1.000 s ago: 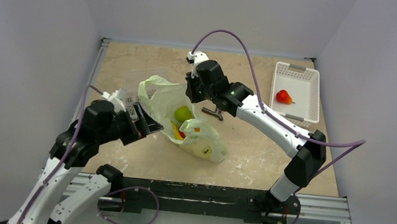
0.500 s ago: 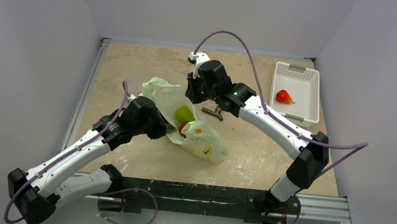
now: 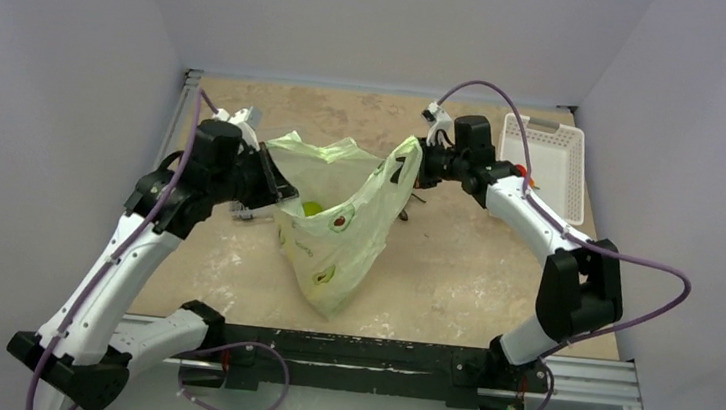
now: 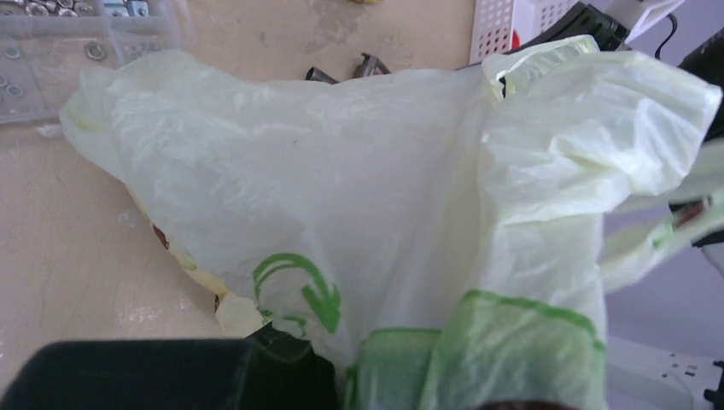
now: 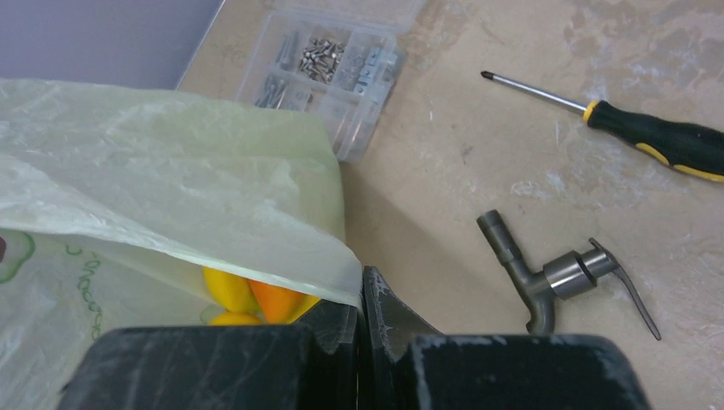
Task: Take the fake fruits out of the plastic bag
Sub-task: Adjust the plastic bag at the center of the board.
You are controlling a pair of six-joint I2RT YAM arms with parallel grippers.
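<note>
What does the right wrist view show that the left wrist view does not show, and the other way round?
Only the right wrist view shows the screwdriver and the yellow and orange fake fruits inside the plastic bag. Only the left wrist view shows the white basket and a green arrow printed on the bag. Both views show the bag, the clear parts box and the metal tap; the left wrist view shows only part of the tap.

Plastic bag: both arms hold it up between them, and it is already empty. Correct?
Not empty. The left arm and right arm do hold the plastic bag up between them, but the right wrist view shows yellow and orange fake fruits inside it.
</note>
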